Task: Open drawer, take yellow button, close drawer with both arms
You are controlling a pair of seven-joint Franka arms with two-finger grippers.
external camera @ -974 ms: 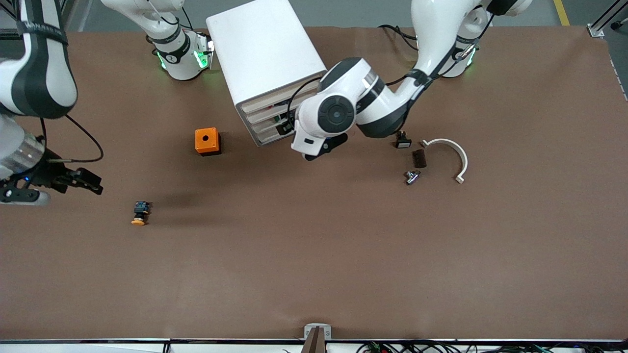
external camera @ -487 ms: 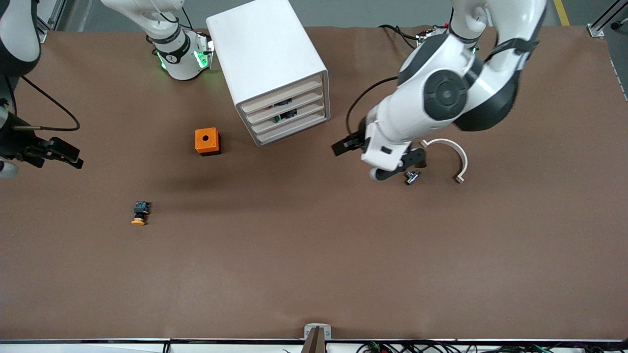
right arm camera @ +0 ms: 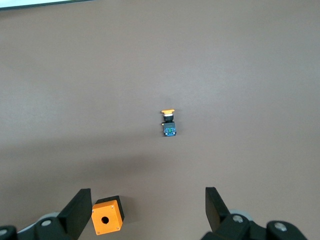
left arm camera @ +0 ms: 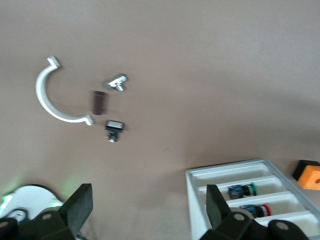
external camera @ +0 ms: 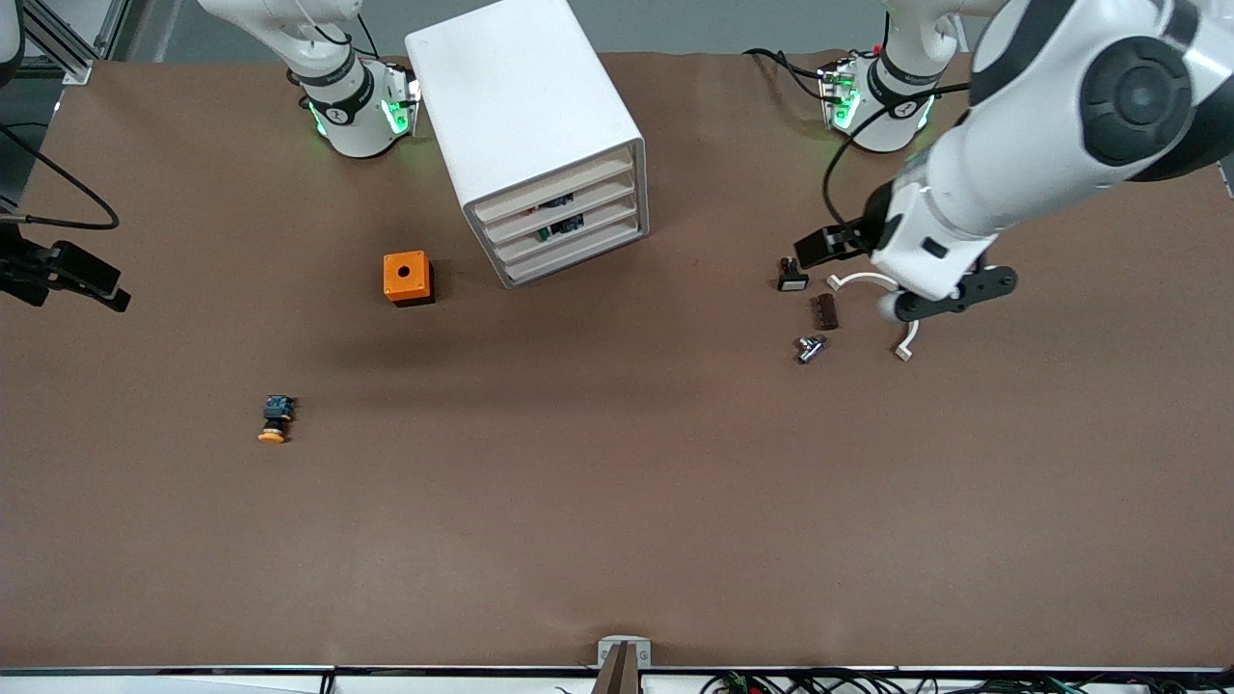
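Observation:
The white cabinet [external camera: 525,106] stands near the robots' bases. Its drawer [external camera: 578,176] is open; in the left wrist view [left arm camera: 235,176] it shows as a grey-rimmed tray with compartments. The button [external camera: 275,420], with an orange cap, lies on the table nearer the front camera, toward the right arm's end; it also shows in the right wrist view [right arm camera: 168,123]. My left gripper [external camera: 892,275] [left arm camera: 147,207] is open and empty, high over small parts at the left arm's end. My right gripper [external camera: 72,275] [right arm camera: 145,210] is open and empty, high over the table's right-arm end.
An orange cube with a hole [external camera: 407,278] [right arm camera: 106,218] sits beside the cabinet. Under the left gripper lie a white curved clamp [external camera: 909,333] [left arm camera: 47,97], a black-and-white switch [external camera: 791,278], a brown block [external camera: 824,311] and a metal piece [external camera: 808,347].
My left gripper has left the cabinet's open drawer and swung toward the left arm's end of the table. My right gripper has drawn back toward the table's edge. The button has not moved.

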